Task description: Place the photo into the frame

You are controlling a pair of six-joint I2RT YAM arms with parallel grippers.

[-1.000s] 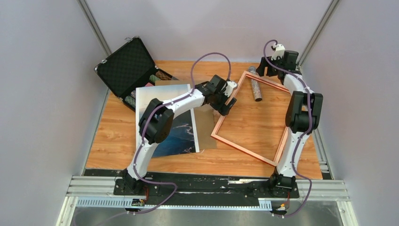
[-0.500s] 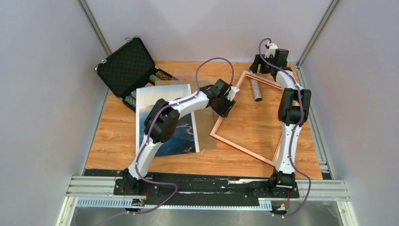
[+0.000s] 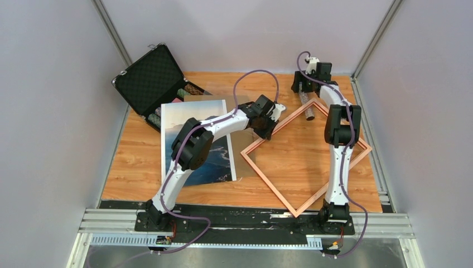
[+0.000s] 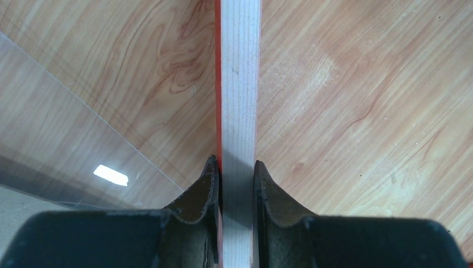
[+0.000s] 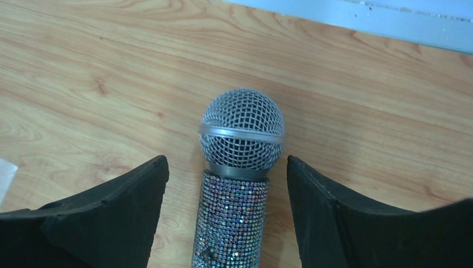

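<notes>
**Left gripper clamps the frame and swings it round!**
The left gripper [image 4: 237, 167] has just closed on an edge of the frame [image 3: 268, 184], which has pivoted into a diamond on the counter [image 3: 139, 162]. The photo [image 3: 187, 114] lies unmoved to its left, sea side up, not yet inside. The right gripper [image 5: 226, 162] has reached back, open, astride a glittery microphone [image 5: 242, 134], probably to clear it away.
</notes>
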